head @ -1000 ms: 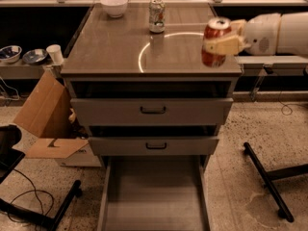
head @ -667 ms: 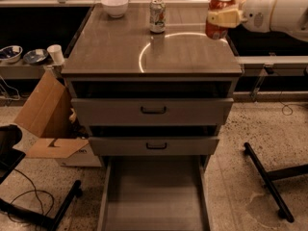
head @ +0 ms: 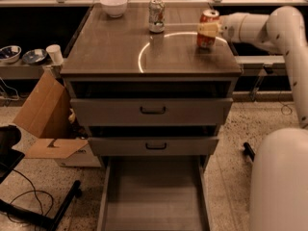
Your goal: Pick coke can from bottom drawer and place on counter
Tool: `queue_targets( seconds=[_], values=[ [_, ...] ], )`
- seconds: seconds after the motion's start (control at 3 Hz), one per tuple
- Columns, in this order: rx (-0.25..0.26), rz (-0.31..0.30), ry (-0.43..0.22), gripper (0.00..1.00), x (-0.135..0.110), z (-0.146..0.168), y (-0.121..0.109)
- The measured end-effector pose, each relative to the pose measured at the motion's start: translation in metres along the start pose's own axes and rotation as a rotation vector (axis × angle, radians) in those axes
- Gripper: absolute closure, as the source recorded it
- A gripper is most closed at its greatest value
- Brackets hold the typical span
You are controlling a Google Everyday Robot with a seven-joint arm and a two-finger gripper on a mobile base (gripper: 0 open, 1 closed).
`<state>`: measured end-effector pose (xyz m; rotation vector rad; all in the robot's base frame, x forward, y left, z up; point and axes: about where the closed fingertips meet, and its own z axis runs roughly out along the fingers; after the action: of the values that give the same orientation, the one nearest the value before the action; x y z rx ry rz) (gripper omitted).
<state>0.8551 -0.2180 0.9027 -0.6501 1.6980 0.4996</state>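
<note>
The red coke can (head: 208, 30) stands upright on or just above the right part of the glossy counter (head: 115, 52), on the bright ring reflection. My gripper (head: 207, 30) reaches in from the right on a white arm and is shut on the coke can around its middle. The bottom drawer (head: 154, 196) is pulled open below, and its flat grey floor shows nothing in it.
A silver-white can (head: 156, 15) and a white bowl (head: 114, 5) stand at the back of the counter. Two upper drawers (head: 153, 110) have black handles. A side shelf on the left bears bowls (head: 10, 53) and a cup (head: 54, 54). A cardboard box (head: 45, 117) sits on the floor on the left.
The gripper has carried the coke can across the right part of the counter and lowered it onto the ring reflection.
</note>
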Motion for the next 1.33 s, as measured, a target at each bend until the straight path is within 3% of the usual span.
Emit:
queue_targets(
  seconds=[0.33,1.33],
  values=[
    [0.015,0.043,0.007,1.00,0.0267,0.0119,-0.0178],
    [0.015,0.043,0.007,0.28,0.0206,0.0113,-0.0176]
  ],
)
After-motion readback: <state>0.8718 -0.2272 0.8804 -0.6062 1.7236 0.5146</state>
